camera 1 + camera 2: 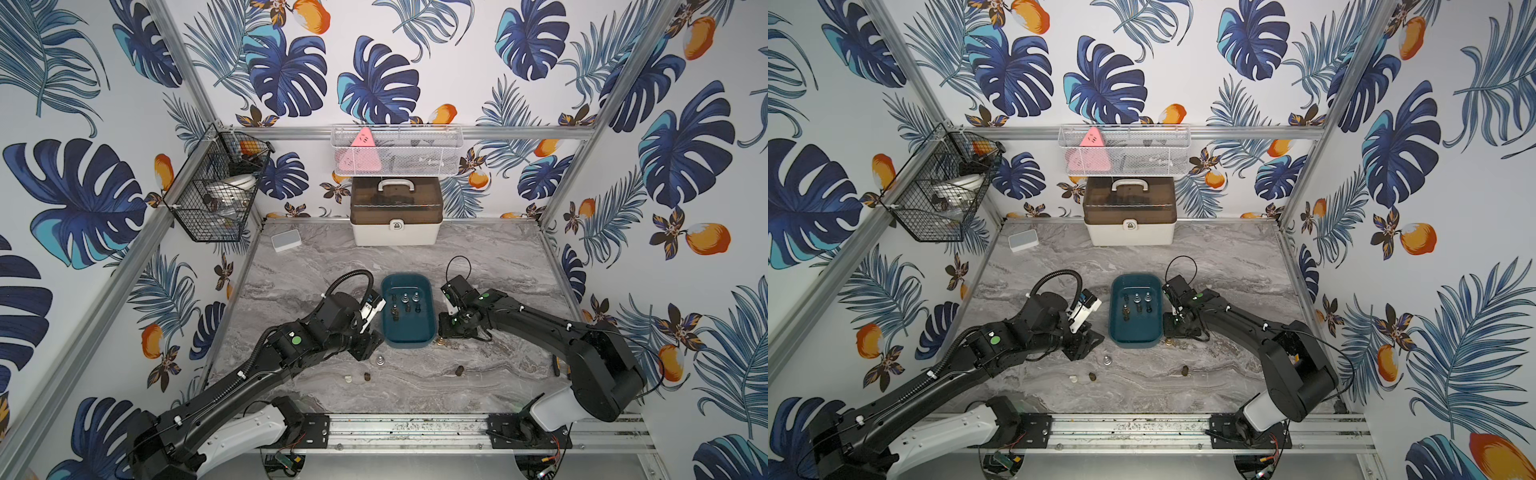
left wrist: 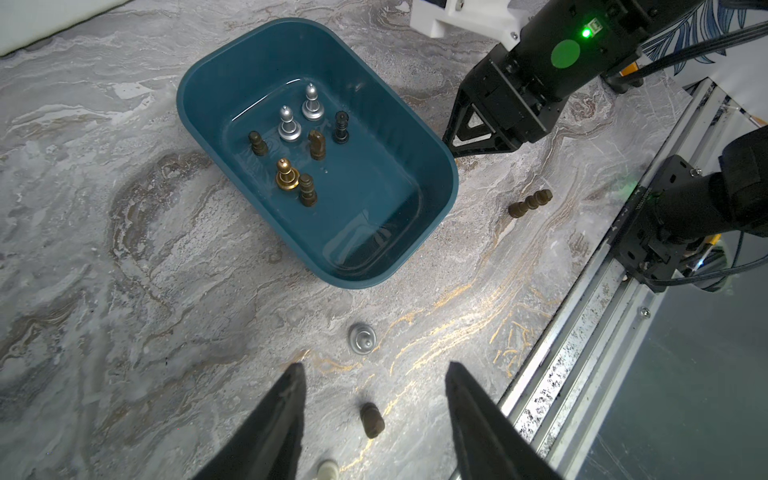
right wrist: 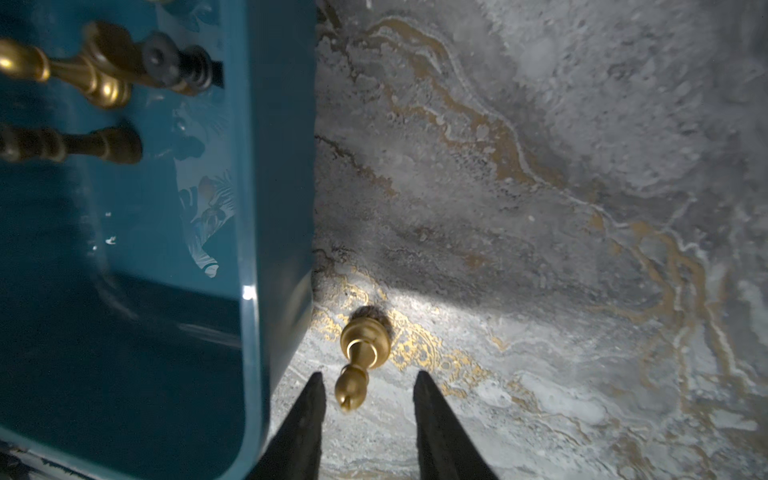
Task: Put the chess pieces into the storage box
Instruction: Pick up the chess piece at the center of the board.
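Left pincer (image 2: 374, 365) is spread wide with nothing in it, hanging over the tabletop (image 2: 124, 291) a bit short of the box. Three loose ones sit around it. There's a whitish piece (image 2: 328, 469) right at the edge of the wrist view. A dark brown piece (image 2: 371, 419) is down on the tabletop in the gap between the two fingers, untouched. A silver piece (image 2: 362, 338) stands upright just past the tips, between pincer and box.

The box (image 1: 409, 341) sits mid-tabletop between both arms. In its far half there's a bunch of seven pieces (image 2: 316, 145), all upright: two silver, one gold, four dark.

Right of that, a gold piece (image 3: 365, 345) stands upright on the tabletop just beside the box's near right corner. Can't tell if it touches the wall. Right pincer (image 3: 370, 374) is down low at it, fingers apart on either side of its head with a sliver of gap on both sides, so it's not pinching anything. A fallen piece (image 1: 459, 370), brown, lies on its side closer to the robot, well apart from the others.
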`<state>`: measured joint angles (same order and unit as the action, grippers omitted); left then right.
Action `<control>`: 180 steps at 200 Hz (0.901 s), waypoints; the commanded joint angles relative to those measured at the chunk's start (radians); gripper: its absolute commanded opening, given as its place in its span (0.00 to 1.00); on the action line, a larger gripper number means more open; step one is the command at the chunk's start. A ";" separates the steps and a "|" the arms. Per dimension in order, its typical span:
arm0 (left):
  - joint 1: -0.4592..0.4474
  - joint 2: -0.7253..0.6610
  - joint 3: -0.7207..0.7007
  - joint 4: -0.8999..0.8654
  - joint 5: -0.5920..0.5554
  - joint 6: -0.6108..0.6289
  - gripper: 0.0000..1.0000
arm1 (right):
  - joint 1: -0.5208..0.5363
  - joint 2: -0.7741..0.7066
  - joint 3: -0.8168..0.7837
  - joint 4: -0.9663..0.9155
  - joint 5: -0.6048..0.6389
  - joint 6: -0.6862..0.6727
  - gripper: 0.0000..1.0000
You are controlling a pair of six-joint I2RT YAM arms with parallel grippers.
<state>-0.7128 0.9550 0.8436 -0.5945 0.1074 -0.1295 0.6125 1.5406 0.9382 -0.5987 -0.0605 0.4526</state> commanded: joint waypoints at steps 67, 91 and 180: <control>0.000 0.018 0.014 0.002 -0.004 0.018 0.58 | 0.010 0.039 -0.012 0.036 0.024 -0.003 0.34; 0.001 0.019 0.013 0.003 -0.004 0.018 0.58 | 0.018 0.044 -0.008 0.024 0.033 -0.004 0.32; 0.001 0.030 0.014 0.001 -0.007 0.016 0.58 | 0.069 0.061 0.005 -0.007 0.079 0.010 0.29</control>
<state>-0.7128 0.9821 0.8505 -0.5957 0.1062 -0.1291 0.6735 1.6024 0.9371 -0.5858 -0.0074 0.4530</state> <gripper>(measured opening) 0.582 0.313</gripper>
